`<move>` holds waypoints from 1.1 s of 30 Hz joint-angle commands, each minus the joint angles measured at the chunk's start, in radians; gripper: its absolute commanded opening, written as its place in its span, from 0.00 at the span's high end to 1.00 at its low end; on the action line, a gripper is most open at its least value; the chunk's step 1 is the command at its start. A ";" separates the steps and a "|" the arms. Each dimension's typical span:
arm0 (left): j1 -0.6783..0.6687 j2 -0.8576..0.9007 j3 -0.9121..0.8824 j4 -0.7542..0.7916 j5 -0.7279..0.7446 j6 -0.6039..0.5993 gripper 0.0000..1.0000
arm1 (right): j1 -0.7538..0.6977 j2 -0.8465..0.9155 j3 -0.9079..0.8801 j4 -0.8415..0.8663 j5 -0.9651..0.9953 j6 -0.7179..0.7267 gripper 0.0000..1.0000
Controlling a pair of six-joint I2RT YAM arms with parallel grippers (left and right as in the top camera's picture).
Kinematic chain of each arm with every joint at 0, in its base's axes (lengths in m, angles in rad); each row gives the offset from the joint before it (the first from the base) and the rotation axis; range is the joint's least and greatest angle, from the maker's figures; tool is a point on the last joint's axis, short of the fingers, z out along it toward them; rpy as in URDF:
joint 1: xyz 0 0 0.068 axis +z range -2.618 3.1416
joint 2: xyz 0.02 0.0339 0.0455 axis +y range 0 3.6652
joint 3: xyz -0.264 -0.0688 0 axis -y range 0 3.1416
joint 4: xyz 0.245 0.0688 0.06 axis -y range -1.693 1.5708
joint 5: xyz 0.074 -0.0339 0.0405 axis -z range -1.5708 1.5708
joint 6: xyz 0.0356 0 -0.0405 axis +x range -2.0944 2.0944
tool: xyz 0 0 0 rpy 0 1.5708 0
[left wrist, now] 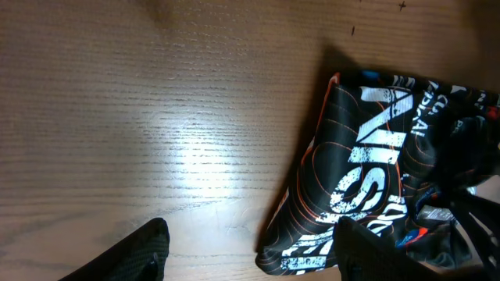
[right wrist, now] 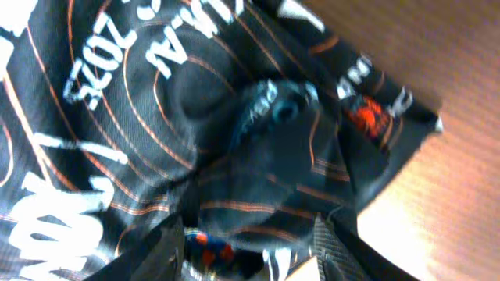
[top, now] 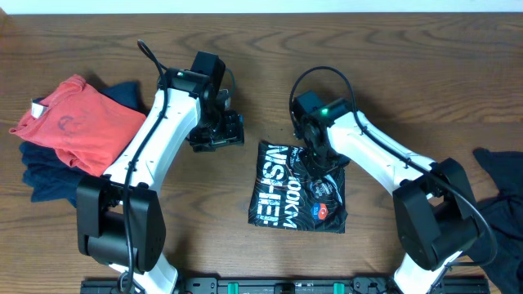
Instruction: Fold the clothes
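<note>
Closest to the overhead lens, two white-and-black arms: left arm reaching from the near edge up toward the table's middle, right arm bent in from the near right. Beneath everything, brown wooden table, grain running left to right. At far left, a heap of clothes: red garment with a small dark mark, spread over a dark blue garment. Near the middle, slightly right, black T-shirt, folded into a compact, roughly rectangular packet, flat on the wood, well apart from the heap. Thin orange-white contour lines across the cloth, big white lettering along the left half of the packet. At the right edge, partly out of frame, loose black garment, crumpled, apart from the packet. Left gripper over bare wood just off the packet's far left corner, jaws wide apart, nothing between them. Right gripper directly over the packet's far right part, fingers parted, rumpled cloth right beneath and between; contact of pads with cloth impossible to tell. Smallest of all, red-blue logo near the packet's near right corner.
</note>
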 commanded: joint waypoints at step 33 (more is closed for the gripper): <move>0.001 -0.022 -0.004 0.001 -0.017 0.010 0.31 | -0.126 -0.024 0.011 0.026 -0.149 -0.152 0.68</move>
